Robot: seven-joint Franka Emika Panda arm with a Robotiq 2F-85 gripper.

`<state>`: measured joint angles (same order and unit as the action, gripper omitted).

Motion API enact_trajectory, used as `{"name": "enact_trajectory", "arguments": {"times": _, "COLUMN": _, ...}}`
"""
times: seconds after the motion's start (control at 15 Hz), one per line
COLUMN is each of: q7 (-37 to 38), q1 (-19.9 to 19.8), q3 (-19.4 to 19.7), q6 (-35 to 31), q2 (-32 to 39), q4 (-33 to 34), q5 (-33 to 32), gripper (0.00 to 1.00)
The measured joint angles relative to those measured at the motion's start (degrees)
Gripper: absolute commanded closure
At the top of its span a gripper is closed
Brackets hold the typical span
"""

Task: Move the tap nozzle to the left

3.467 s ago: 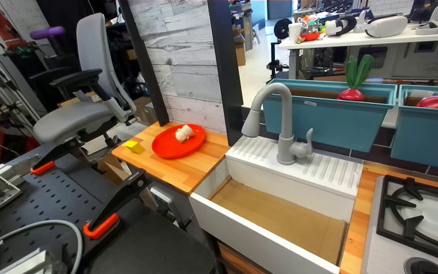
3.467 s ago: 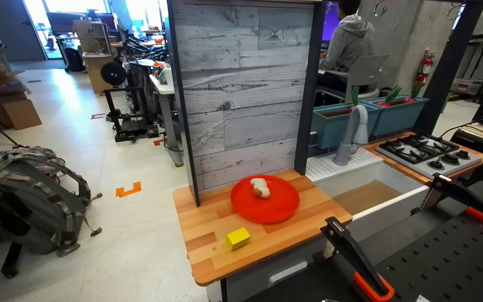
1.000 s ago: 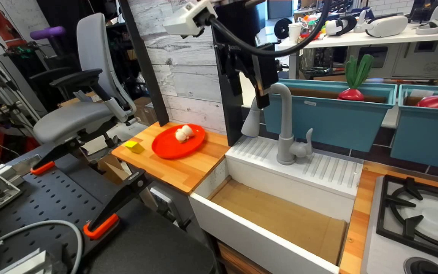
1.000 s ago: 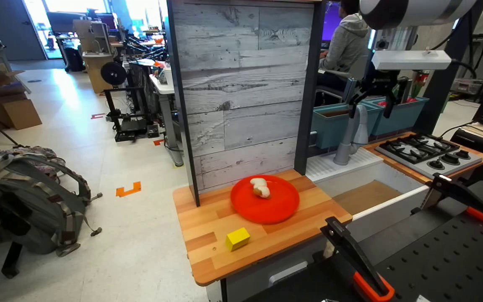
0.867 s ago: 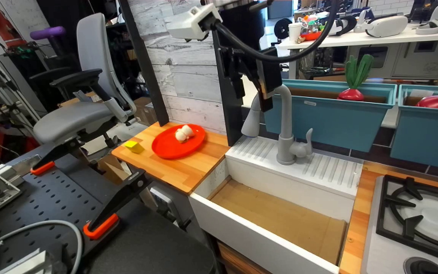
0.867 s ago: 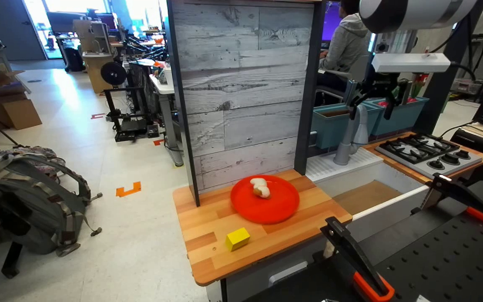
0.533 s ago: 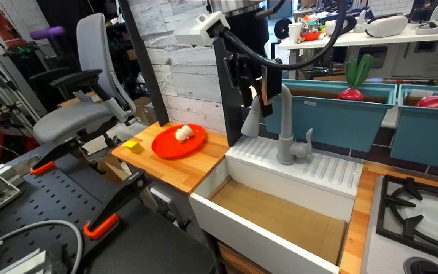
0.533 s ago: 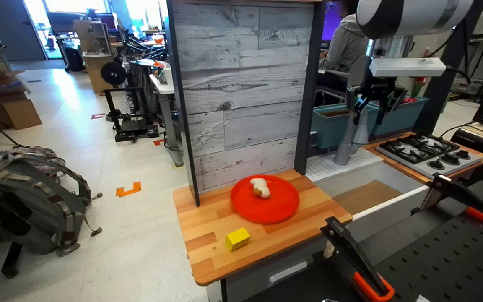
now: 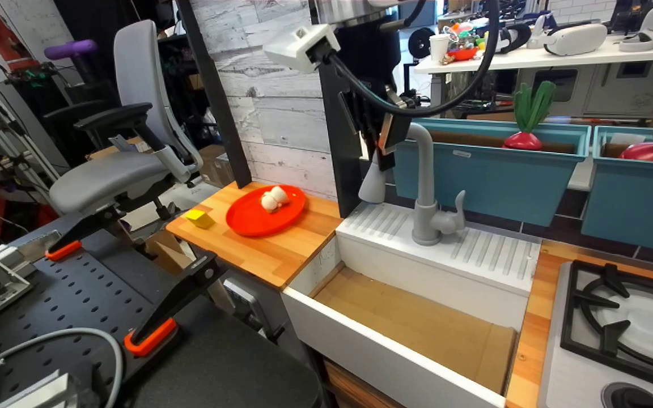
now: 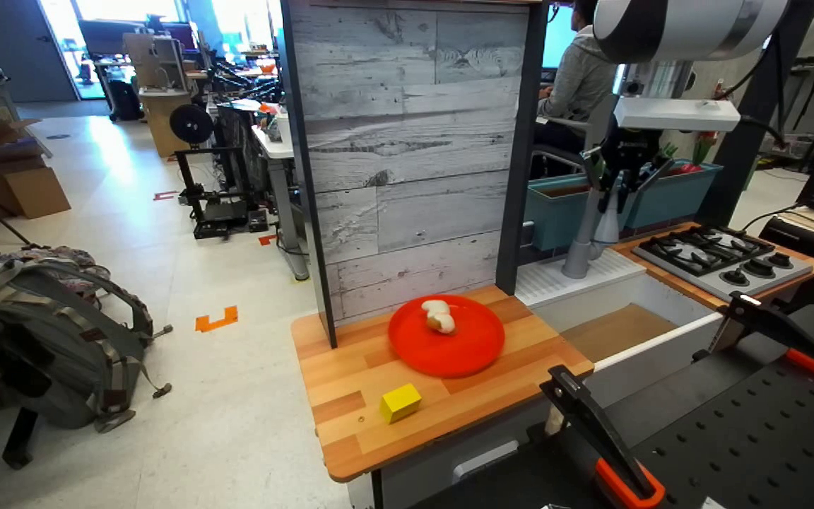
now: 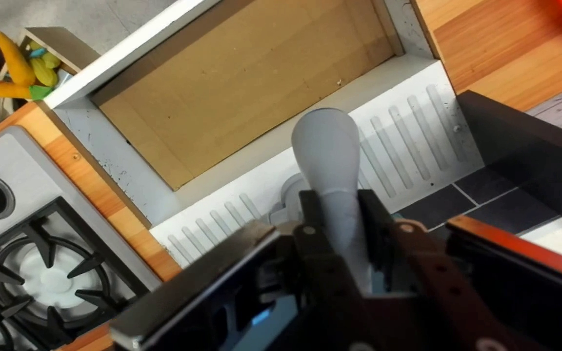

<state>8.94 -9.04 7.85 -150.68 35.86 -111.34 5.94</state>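
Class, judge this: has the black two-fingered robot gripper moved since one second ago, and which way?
Yes, downward: in an exterior view, the black gripper sits lower against the teal rectangular planter than before.

Windows [image 10: 131,10] at the far end of an exterior view are totally blown out, and there's a long streak of glare running down the pale, shiny floor [image 10: 124,247]. Dark grey door [image 10: 11,49] just left of them in the shot, plus a light-wood cabinet [image 10: 163,127] further along. Orange tape [image 10: 217,319] is stuck to the floor nearer the camera. The big whitewashed plank panel [image 10: 414,141] between dark posts [image 10: 523,141] shows in both exterior views. Grey office chair [image 9: 140,85] with black armrests beside it, white desk [image 9: 536,58] in back, grey cabinet [image 9: 610,93] showing below that, bit of white tiled wall [image 9: 584,8] up top.
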Motion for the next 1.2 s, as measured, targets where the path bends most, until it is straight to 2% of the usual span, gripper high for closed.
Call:
{"name": "enact_trajectory", "arguments": {"times": 0.53, "q7": 1.3, "q1": -3.3, "q3": -3.1, "q6": 3.2, "q2": 0.9, "q4": 2.7, "q5": 10.1, "gripper": 0.94}}
{"name": "enact_trajectory", "arguments": {"times": 1.2, "q7": 10.7, "q1": -3.4, "q3": -3.6, "q6": 9.9, "q2": 4.0, "q4": 9.8, "q5": 11.6, "gripper": 0.94}}
